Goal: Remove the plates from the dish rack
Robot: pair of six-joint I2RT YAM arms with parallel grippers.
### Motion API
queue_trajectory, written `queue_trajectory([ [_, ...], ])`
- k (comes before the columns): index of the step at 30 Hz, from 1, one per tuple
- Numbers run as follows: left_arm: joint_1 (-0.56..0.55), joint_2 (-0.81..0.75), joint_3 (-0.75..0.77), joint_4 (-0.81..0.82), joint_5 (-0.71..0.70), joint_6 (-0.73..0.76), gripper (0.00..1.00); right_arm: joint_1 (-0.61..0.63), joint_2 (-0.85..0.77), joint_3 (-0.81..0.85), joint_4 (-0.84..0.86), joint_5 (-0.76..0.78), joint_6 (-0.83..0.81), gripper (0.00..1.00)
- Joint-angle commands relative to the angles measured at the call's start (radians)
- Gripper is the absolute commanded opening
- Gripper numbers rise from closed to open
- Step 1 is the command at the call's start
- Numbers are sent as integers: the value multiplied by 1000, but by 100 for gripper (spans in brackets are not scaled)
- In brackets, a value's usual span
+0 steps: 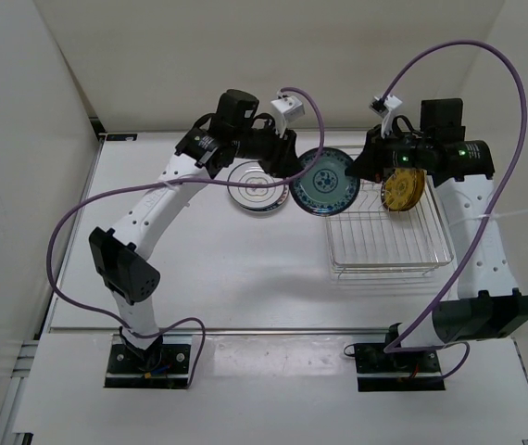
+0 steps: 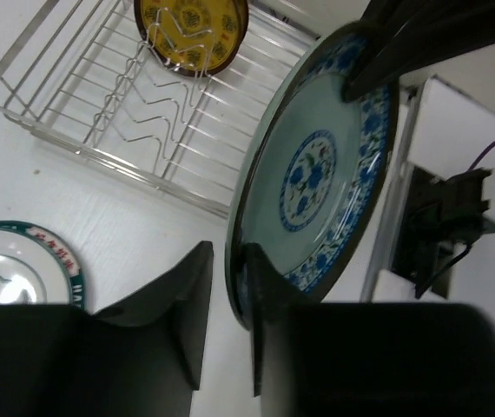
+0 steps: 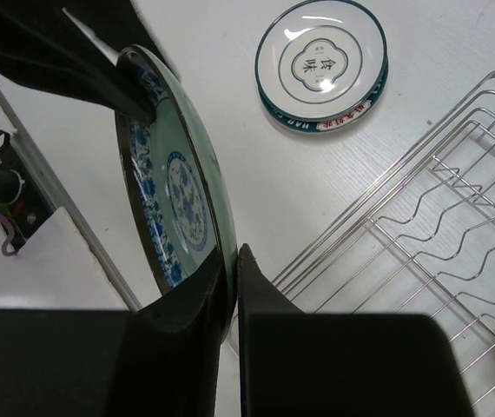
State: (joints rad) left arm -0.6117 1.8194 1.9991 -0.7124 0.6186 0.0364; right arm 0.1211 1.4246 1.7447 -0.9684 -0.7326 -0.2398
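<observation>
The teal patterned plate [image 1: 326, 182] hangs on edge in the air, left of the dish rack [image 1: 389, 246]. My right gripper [image 1: 361, 171] is shut on its right rim; the right wrist view shows its jaws [image 3: 233, 254] pinching the plate [image 3: 174, 187]. My left gripper [image 1: 294, 162] is open and straddles the opposite rim [image 2: 228, 252]: one finger touches the plate [image 2: 317, 174], the other stands apart. The two glossy gold plates stand upright in the rack's far slots [image 2: 191, 30]. A stack of plates [image 1: 257, 188] lies on the table, the white one with the grey motif [image 3: 321, 61] on top.
The wire rack [image 3: 421, 226] holds only the two gold plates; its other slots [image 2: 100, 113] stand bare. Purple cables loop above both arms. White walls close the table at the left and the back.
</observation>
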Motion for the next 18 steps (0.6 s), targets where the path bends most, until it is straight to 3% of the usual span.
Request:
queue_trajectory([
  [1, -3, -20, 47, 1, -3, -4, 30, 3, 4, 18, 10, -54, -3, 0],
  [4, -3, -11, 56, 1, -13, -4, 11, 12, 4, 9, 10, -42, -3, 0],
  [7, -3, -26, 38, 11, -58, -26, 11, 12, 4, -10, 19, 1, -3, 0],
  [8, -3, -49, 8, 11, -80, -26, 11, 12, 4, -10, 19, 16, -3, 10],
  [10, 10, -80, -37, 34, -115, -36, 11, 12, 4, -42, 52, 62, 26, 42],
  [12, 56, -146, -138, 62, -125, -49, 11, 12, 4, -51, 73, 140, 36, 59],
  [13, 78, -167, -170, 77, -134, -61, 11, 12, 4, -65, 89, 169, 49, 74],
  [18, 236, -327, -422, 110, -100, -47, 11, 12, -7, -120, 174, 355, 88, 90],
])
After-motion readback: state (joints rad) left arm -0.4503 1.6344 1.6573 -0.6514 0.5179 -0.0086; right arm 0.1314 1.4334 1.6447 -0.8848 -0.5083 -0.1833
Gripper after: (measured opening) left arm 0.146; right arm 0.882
